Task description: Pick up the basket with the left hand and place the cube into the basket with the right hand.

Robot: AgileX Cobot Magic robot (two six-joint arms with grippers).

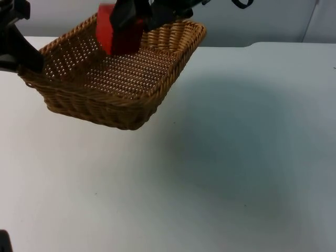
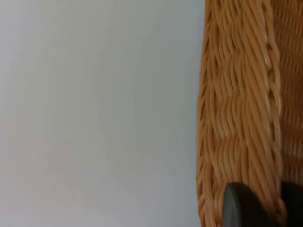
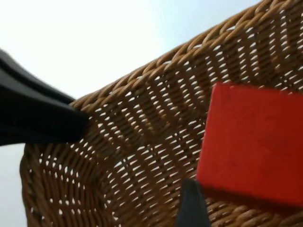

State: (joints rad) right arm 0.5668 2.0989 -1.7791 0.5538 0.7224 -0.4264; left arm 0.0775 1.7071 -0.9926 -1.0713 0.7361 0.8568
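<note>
1. The top view shows the wicker basket (image 1: 118,79) raised off the white surface (image 1: 236,157) at the far left, tilted, with its shadow cast to the right.
2. The left claw (image 1: 23,63) comes in from the left and is clamped on the basket's left rim; the left wrist view shows a black fingertip (image 2: 241,208) pressed on the woven rim (image 2: 241,94).
3. The right claw (image 1: 128,26) hangs over the basket's far side, open, the red cube (image 1: 113,31) released.
4. The right wrist view shows the cube (image 3: 251,142) above the basket's woven wall (image 3: 142,142).
</note>
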